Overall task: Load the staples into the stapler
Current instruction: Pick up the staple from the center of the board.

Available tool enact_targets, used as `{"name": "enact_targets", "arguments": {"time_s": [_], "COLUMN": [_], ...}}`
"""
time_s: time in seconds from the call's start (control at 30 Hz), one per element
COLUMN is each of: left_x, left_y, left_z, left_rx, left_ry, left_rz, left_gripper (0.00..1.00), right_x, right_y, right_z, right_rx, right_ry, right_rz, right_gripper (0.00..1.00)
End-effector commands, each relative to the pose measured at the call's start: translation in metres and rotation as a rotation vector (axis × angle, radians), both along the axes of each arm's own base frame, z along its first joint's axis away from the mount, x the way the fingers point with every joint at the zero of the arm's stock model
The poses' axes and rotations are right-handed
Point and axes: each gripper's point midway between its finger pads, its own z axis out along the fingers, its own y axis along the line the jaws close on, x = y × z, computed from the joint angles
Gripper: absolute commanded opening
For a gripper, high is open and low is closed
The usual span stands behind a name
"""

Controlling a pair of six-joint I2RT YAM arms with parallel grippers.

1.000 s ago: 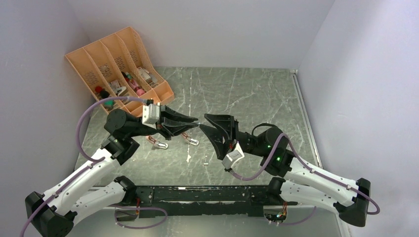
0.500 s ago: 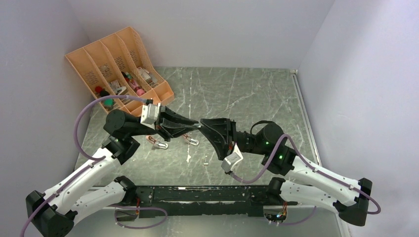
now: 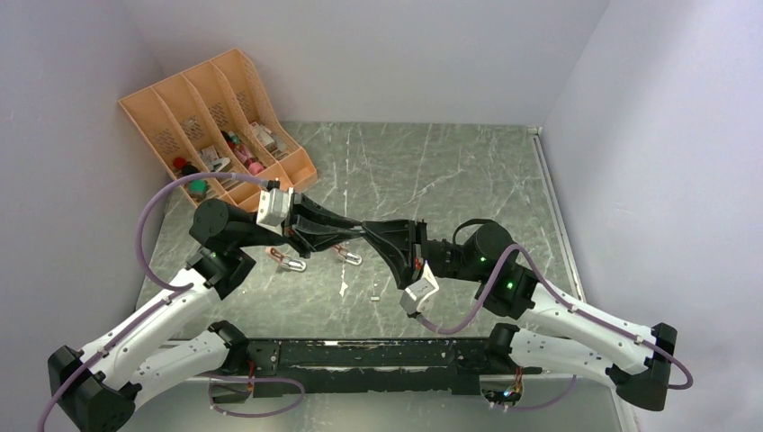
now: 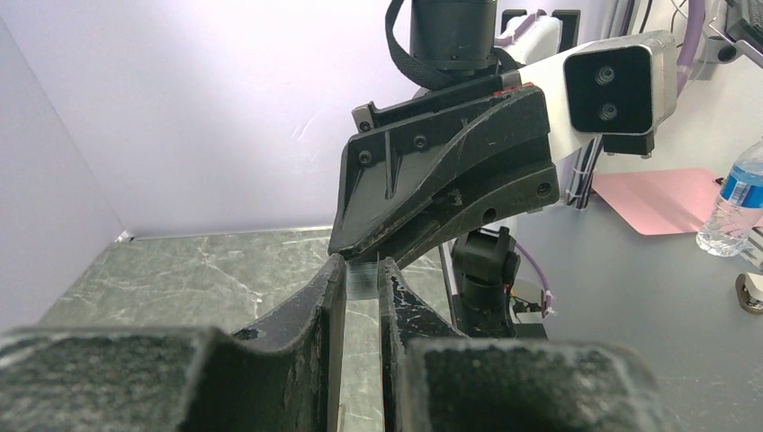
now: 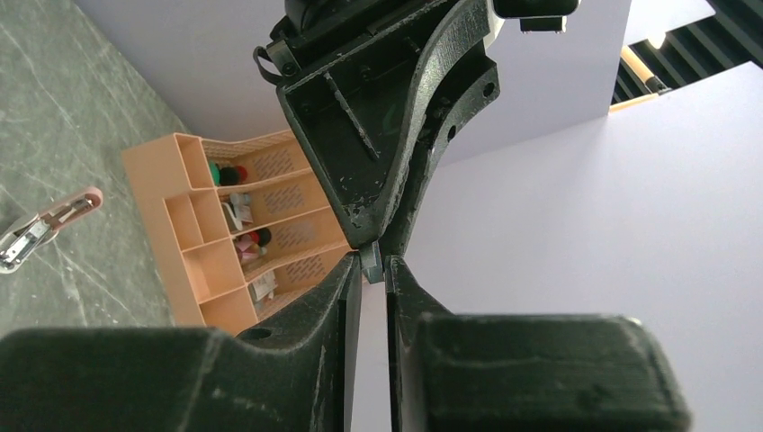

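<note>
Left fingers (image 4: pixel 306 315) clench one end of the short silvery-grey strip of staples (image 4: pixel 362 275) in mid-air above the middle of the green marble surface (image 3: pixel 450 171), right fingers (image 5: pixel 346 297) pinching its other end, so right should grip squarely before left releases, lest it snap.

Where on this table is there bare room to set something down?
Far right of the table, from the organizer to the right wall, is bare. Centre-left is crowded: left gripper and right gripper meet near two staplers and loose staples.
</note>
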Motion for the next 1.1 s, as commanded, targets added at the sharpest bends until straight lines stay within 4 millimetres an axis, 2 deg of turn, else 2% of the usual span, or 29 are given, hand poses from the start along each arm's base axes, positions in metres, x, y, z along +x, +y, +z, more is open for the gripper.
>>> {"name": "enact_targets", "arguments": {"time_s": [0.0,0.13,0.33,0.4,0.5,0.73,0.83,0.93,1.07], "left_x": [-0.009,-0.009,-0.008,-0.008,-0.006,-0.003,-0.002,0.004,0.017], "left_y": [0.001,0.001,0.001,0.001,0.002,0.006,0.008,0.013,0.024], "left_z": [0.008,0.007,0.007,0.007,0.009,0.015,0.019,0.024,0.032], "left_rx": [-0.017,-0.014,-0.013,-0.014,-0.023,-0.053,-0.059,-0.069,-0.087], "left_ry": [-0.038,-0.037,-0.039,-0.039,-0.035,-0.037,-0.050,-0.068,-0.082], "left_rz": [-0.032,-0.032,-0.031,-0.027,-0.009,0.031,0.051,0.116,0.239], "left_gripper": [0.07,0.07,0.10,0.17,0.36,0.63,0.82,0.88,0.91], "right_x": [-0.004,-0.005,-0.005,-0.005,-0.004,-0.003,0.000,0.004,0.018], "right_y": [0.001,0.001,0.003,0.003,0.003,0.003,0.002,0.000,-0.005], "right_z": [0.010,0.010,0.008,0.008,0.008,0.006,0.005,0.003,-0.011], "right_rx": [0.012,0.012,0.003,0.002,-0.001,0.002,0.011,0.035,0.099], "right_ry": [-0.003,0.010,0.027,0.028,0.027,0.045,0.070,0.140,0.377], "right_rz": [0.018,0.027,0.030,0.029,0.026,0.022,0.010,-0.014,-0.070], "right_gripper": [0.17,0.07,0.03,0.03,0.03,0.03,0.03,0.03,0.03]}}
